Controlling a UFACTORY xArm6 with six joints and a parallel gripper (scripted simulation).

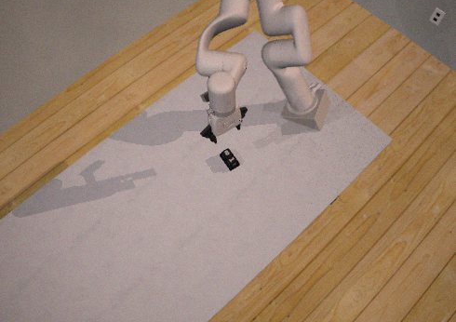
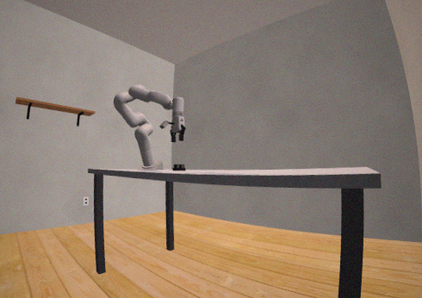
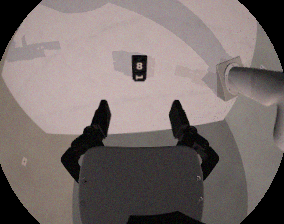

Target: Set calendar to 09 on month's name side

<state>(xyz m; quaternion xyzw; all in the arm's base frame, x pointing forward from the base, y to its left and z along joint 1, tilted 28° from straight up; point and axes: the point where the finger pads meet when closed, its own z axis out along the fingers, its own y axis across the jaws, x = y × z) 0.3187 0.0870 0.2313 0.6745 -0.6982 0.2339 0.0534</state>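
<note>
Tool (image 1: 225, 127) (image 2: 176, 139) (image 3: 140, 107) apart above calendar (image 1: 230, 159) (image 2: 178, 167) (image 3: 139, 68) on surface (image 1: 186, 240) (image 2: 276, 171) (image 3: 68, 100), front digits unreadable; off-centre descent could clip a cube, tip it or shove the tray.

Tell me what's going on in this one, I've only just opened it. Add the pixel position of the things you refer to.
A robot arm (image 1: 221, 93) (image 2: 177, 106) hangs over a table (image 1: 154, 259) (image 2: 276, 179) with its jaws wide open and nothing between them. Below sits a small black calendar (image 1: 229, 159) (image 2: 179, 169) (image 3: 139, 68), touched by nothing but the table. An 8 shows on its upward side; the date on the month's side can't be read here.
</note>
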